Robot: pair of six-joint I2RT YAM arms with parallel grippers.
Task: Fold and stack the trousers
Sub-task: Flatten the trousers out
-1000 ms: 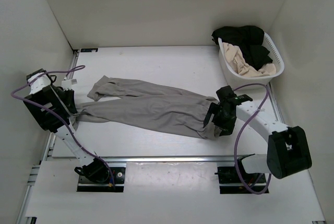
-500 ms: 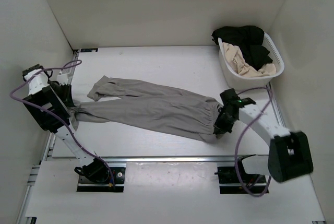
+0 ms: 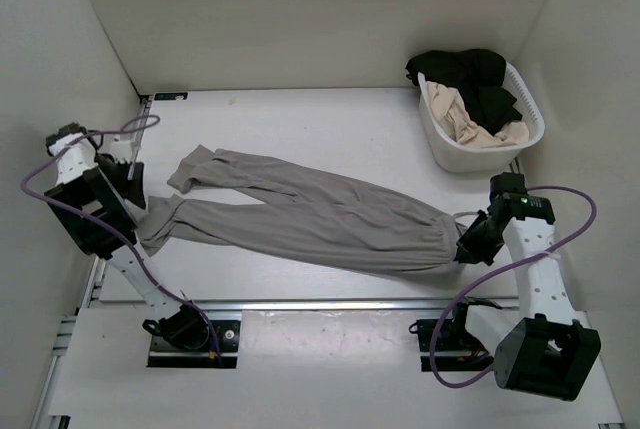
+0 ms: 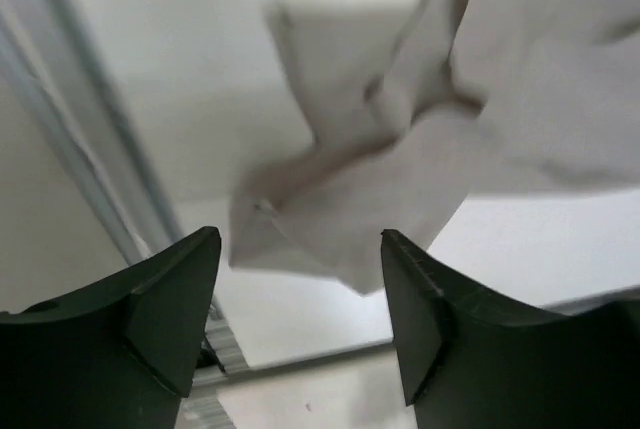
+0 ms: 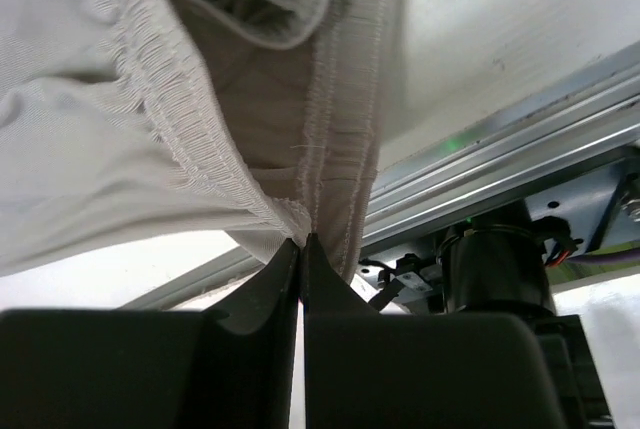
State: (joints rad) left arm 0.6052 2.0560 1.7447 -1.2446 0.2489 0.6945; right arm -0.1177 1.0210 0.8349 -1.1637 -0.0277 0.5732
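The grey-taupe trousers (image 3: 300,211) lie stretched across the table, leg ends at the left and waistband at the right. My right gripper (image 3: 468,246) is shut on the elastic waistband (image 5: 250,189), holding it lifted near the table's front right. My left gripper (image 3: 140,211) is open beside the near leg's cuff. In the left wrist view that cuff (image 4: 340,219) lies loose on the table beyond the spread fingers (image 4: 415,299), touching neither. The far leg's cuff (image 3: 192,167) lies flat toward the back left.
A white laundry basket (image 3: 447,152) stands at the back right, holding a black garment (image 3: 470,74) and a beige-cream garment (image 3: 470,121). White walls close in on three sides. A metal rail (image 3: 300,304) runs along the table's near edge.
My right gripper shut on the waistband and pulled it right, stretching the trousers. My left gripper opened and let the near cuff go; the cuff dropped to the table.
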